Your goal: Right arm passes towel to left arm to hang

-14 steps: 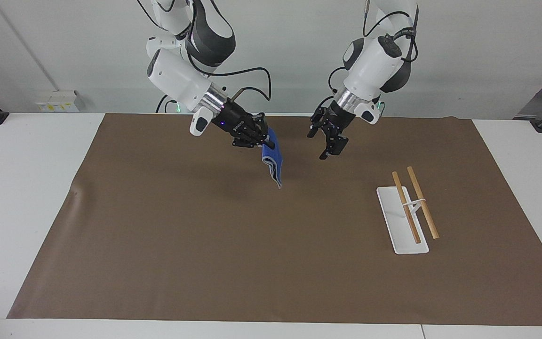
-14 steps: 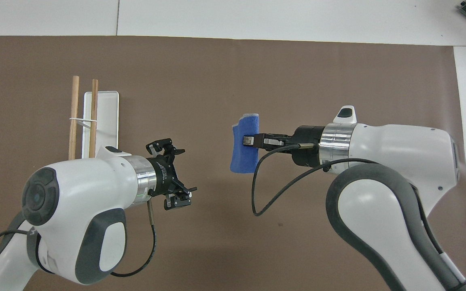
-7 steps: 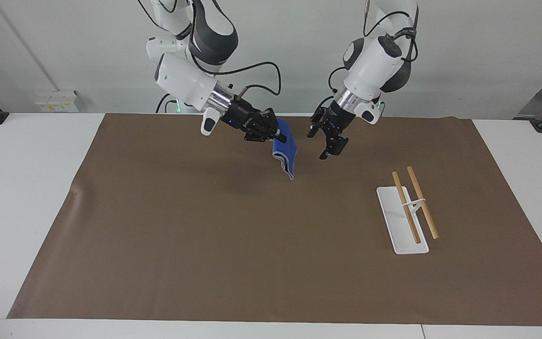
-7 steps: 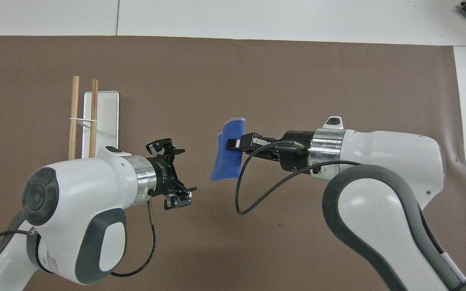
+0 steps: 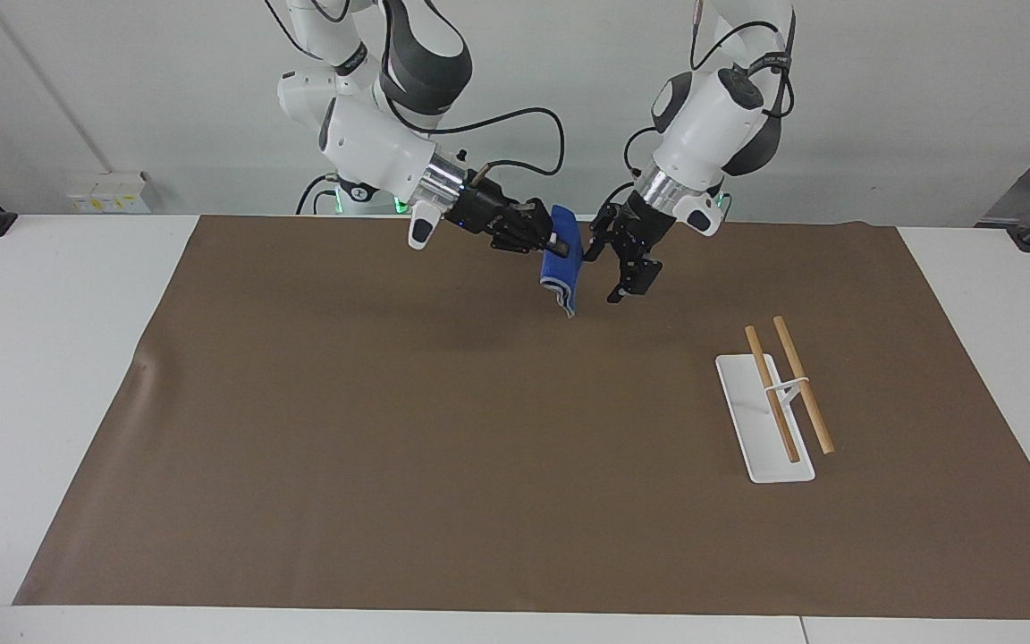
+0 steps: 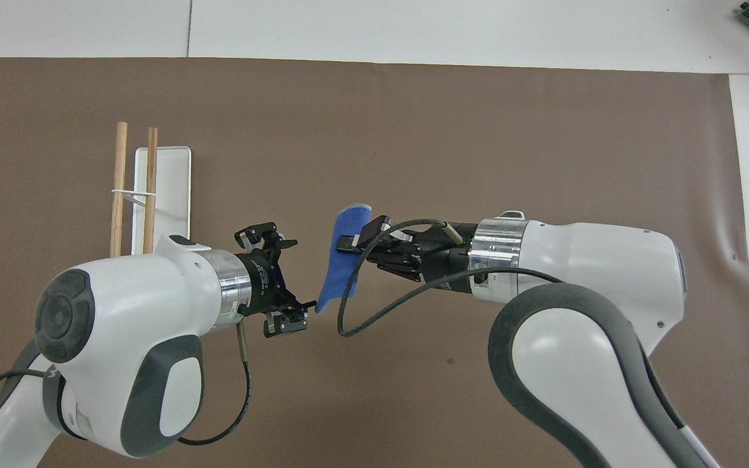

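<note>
My right gripper (image 5: 553, 241) is shut on the upper edge of the blue towel (image 5: 562, 270) and holds it in the air over the brown mat; the towel hangs down from the fingers. In the overhead view the towel (image 6: 342, 260) hangs from my right gripper (image 6: 350, 242). My left gripper (image 5: 615, 268) is open and empty, also raised, right beside the towel with a small gap. In the overhead view my left gripper (image 6: 283, 276) has its jaws spread toward the towel's lower corner.
A white tray (image 5: 752, 429) with a rack of two wooden rods (image 5: 788, 385) stands on the brown mat (image 5: 390, 465) toward the left arm's end. It also shows in the overhead view (image 6: 170, 188).
My right arm has carried the towel sideways toward my left gripper, closing the gap to almost nothing. My left arm has not moved and its gripper stays open.
</note>
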